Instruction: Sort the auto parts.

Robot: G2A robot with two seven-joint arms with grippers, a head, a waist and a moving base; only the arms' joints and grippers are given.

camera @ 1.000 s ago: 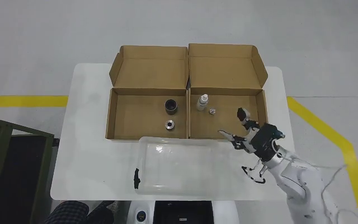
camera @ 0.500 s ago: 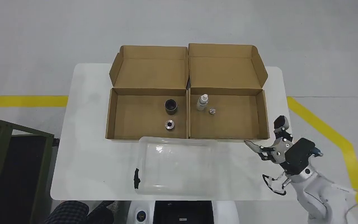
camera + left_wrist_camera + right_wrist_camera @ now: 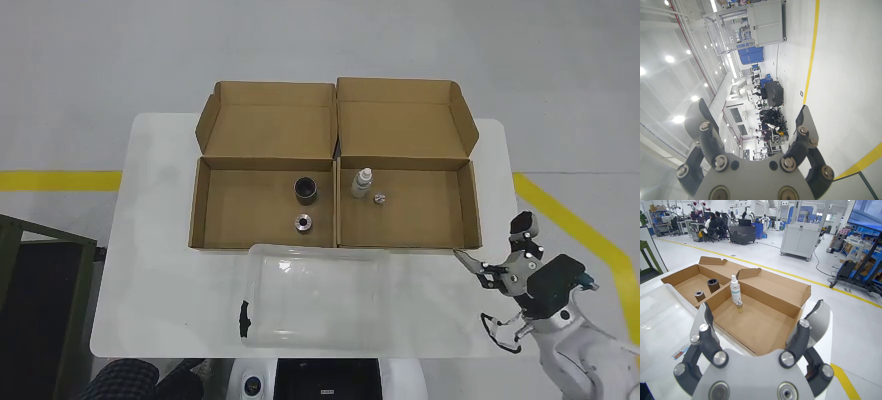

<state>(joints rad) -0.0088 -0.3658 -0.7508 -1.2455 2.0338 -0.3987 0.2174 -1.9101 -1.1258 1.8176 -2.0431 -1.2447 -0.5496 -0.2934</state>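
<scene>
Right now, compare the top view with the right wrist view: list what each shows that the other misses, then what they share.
Top view: the black clip on the edge of the clear bin. Right wrist view: a grey cabinet in the room behind. Shared: tall cylinder and short cylinder in the left box, spray bottle and small part in the right box, the open right gripper.
</scene>
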